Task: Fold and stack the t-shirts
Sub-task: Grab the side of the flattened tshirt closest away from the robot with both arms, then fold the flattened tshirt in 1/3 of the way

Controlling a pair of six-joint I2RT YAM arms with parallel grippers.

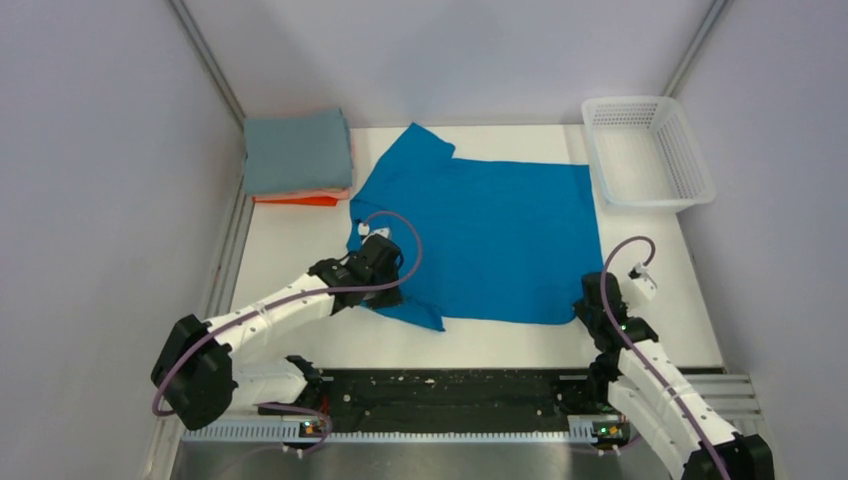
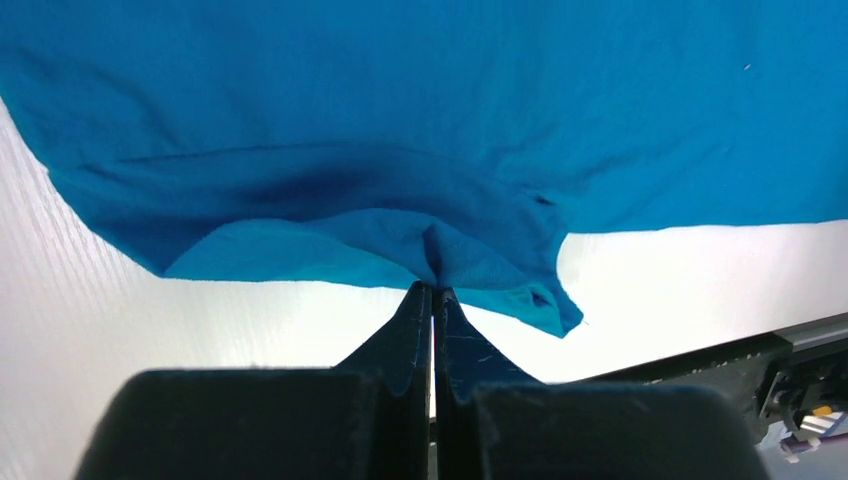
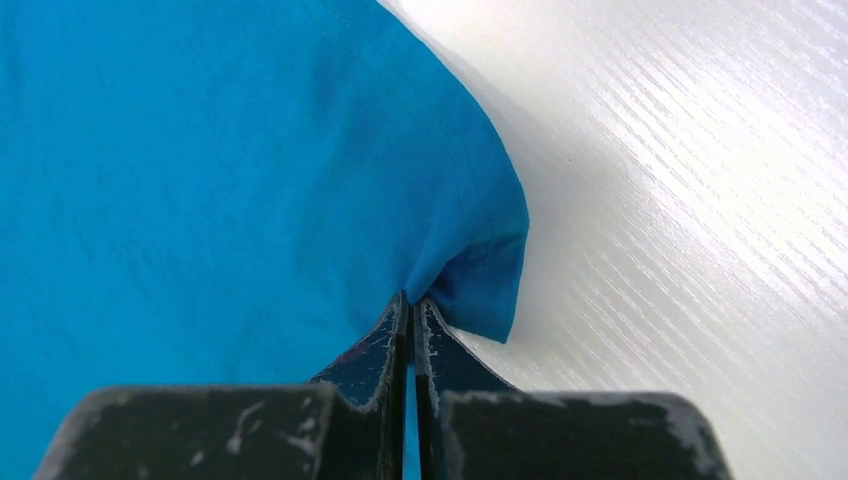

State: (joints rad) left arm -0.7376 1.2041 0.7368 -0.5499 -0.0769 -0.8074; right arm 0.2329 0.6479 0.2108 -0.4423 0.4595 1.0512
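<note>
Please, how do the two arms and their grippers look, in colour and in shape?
Both arms, the left arm and the right arm, have white links with black joints. A thin purple cable loops along each. The left gripper and right gripper are black, with flat fingers tapering to a point; the right fingers show pale scuffs.

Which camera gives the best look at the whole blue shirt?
The top view: the blue shirt lies spread out there, almost entirely visible. The wrist views show only close-up patches of its near edge.
</note>
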